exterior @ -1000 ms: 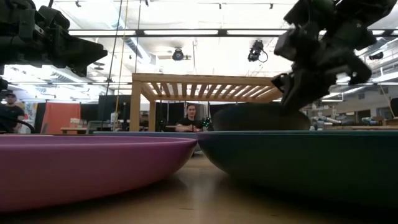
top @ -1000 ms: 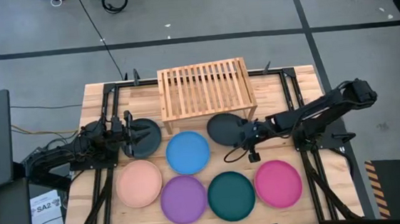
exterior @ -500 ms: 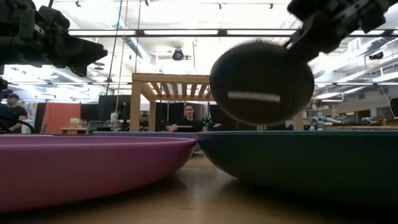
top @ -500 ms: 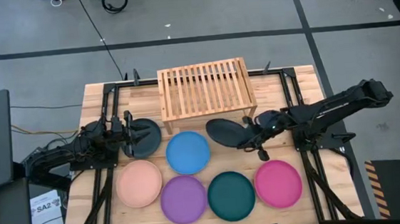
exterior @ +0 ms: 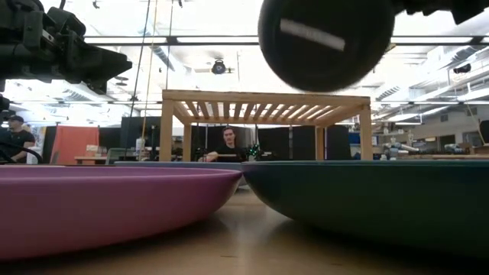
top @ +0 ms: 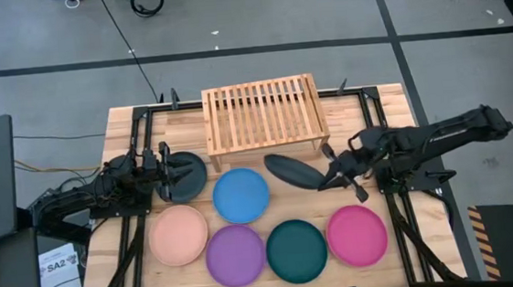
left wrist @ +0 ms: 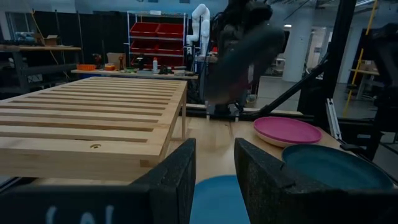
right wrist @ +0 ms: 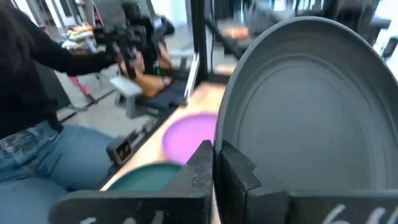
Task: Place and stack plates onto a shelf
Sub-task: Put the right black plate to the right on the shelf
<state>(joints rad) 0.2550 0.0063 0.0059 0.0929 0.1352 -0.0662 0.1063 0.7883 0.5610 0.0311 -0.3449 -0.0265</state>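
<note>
Shelf (top: 260, 112) at the counter's (top: 382, 111) far edge. Three plates lie in a row just before it, the rightmost (top: 292, 170) lifted and tilted in the right gripper (top: 328, 168). Four more plates (top: 296, 250) line the near edge. Left gripper (top: 169, 169) over the leftmost plate (top: 190, 173).

One camera hangs overhead, looking straight down on the whole table (top: 391, 105). Another sits at tabletop height among the plates, facing level across to the shelf (exterior: 263, 103) and the room behind (very close to the purple plate (exterior: 107, 202)). Each wrist camera looks forward past its own fingers. The overhead and left wrist views share the shelf and the magenta plate (left wrist: 287, 130).
</note>
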